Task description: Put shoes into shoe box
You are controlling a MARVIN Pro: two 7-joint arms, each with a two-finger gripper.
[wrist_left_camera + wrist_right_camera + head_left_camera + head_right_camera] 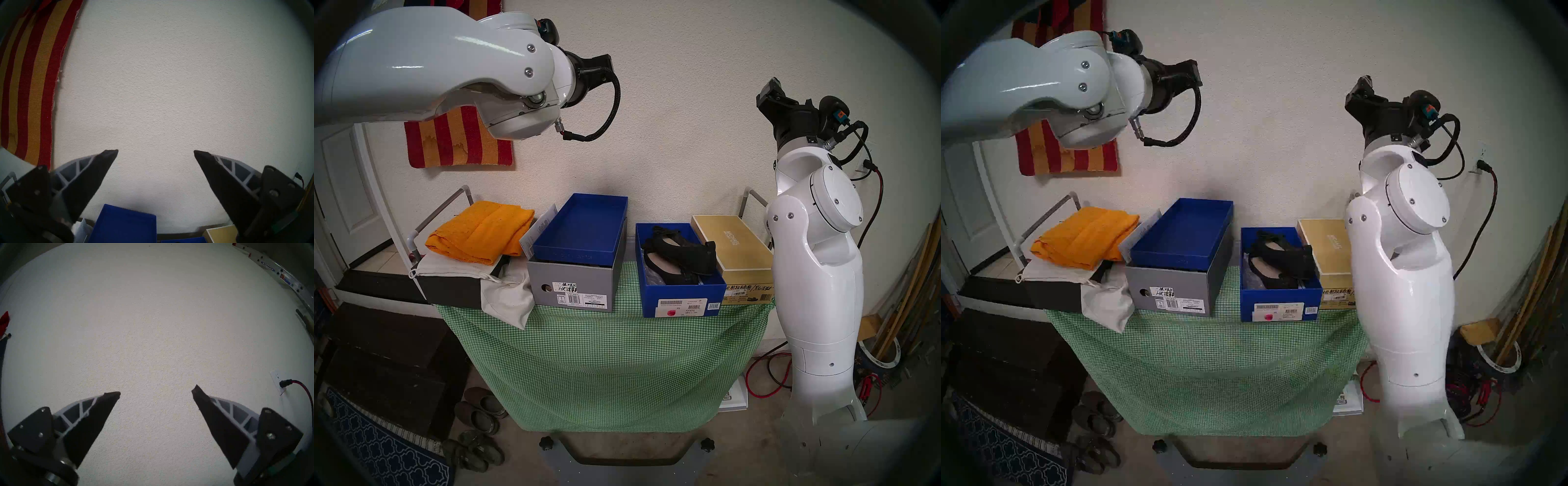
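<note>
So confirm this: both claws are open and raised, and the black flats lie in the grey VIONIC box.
Wrong box. The head views show the black flats in the blue shoe box. Both the left claw and right claw are open and raised.

Orange towel (482,230) beside grey VIONIC box (573,283).

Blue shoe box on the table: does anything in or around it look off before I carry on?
The black flats are in the blue shoe box, but untidily: one lies flat, the other is tilted across it with its heel riding up over the right wall. The blue lid sits upturned on the grey VIONIC box. Both grippers are open, facing the wall.
</note>
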